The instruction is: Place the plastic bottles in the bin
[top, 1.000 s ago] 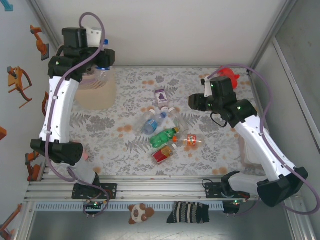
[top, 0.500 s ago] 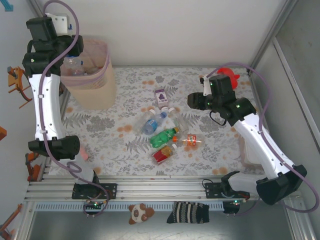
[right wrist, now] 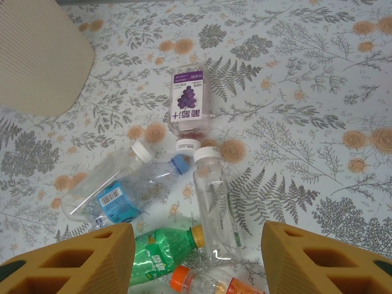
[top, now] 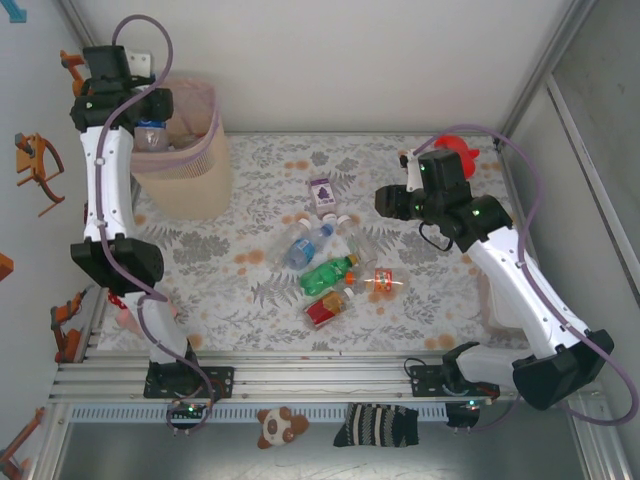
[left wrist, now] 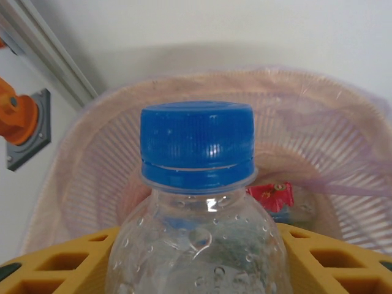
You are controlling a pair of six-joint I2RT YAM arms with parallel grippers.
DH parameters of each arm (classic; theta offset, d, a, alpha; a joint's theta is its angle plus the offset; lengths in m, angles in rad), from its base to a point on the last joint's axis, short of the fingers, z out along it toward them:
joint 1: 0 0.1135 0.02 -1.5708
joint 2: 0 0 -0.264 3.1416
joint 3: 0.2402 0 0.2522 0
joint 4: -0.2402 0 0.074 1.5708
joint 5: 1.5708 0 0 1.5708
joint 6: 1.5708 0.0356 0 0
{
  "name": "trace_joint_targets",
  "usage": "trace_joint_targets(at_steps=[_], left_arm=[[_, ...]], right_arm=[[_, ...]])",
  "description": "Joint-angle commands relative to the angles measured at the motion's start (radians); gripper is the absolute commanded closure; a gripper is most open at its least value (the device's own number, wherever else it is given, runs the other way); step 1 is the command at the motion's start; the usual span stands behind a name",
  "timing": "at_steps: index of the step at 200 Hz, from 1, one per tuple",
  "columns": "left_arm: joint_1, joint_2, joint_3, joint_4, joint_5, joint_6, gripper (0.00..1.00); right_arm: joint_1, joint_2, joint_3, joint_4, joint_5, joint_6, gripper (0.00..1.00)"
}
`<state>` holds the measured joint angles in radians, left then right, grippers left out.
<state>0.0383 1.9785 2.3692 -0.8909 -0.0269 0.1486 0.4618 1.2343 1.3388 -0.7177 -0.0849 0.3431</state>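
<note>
Left gripper (left wrist: pixel 196 263): jaws clenched around the body of a clear blue-capped bottle (left wrist: pixel 196 184), raised at the far left corner.
Blue-capped bottle, position: at the left rim of the bin (top: pixel 190 190), with the open mouth just below it.
Blue-capped bottle, axis: across the way the jaws point, cap up and base leading toward the bin's inside.
Right gripper (right wrist: pixel 196 242): jaws released with nothing between them, hovering over the loose bottles on the counter (top: pixel 250 310).
Clear bottle (right wrist: pixel 217 202): lying flat under the right jaws, long axis running away from the arm, white cap at the far end. By my reckoning it lay crosswise to the jaws' closing line.
Green bottle (right wrist: pixel 162 254): lying flat just beside it, orange cap toward the clear bottle.
Nearer arm: the right, by a wide margin; the left stood well apart from the loose bottles.
</note>
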Motion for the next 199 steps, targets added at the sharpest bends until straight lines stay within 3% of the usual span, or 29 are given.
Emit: trace_joint_targets(at_steps=[1, 133, 199], left_arm=[[0.002, 0.04, 0.011, -0.029, 0.021, 0.023, 0.42], [0.003, 0.258, -0.004, -0.133, 0.039, 0.005, 0.4], [0.003, 0.212, -0.001, -0.135, 0.066, -0.009, 0.26]], right_arm=[[0.009, -0.011, 0.02, -0.001, 0.013, 0.0, 0.44], [0.009, -0.023, 0.001, -0.006, 0.021, -0.005, 0.44], [0.009, -0.018, 0.015, 0.0, 0.02, -0.003, 0.44]])
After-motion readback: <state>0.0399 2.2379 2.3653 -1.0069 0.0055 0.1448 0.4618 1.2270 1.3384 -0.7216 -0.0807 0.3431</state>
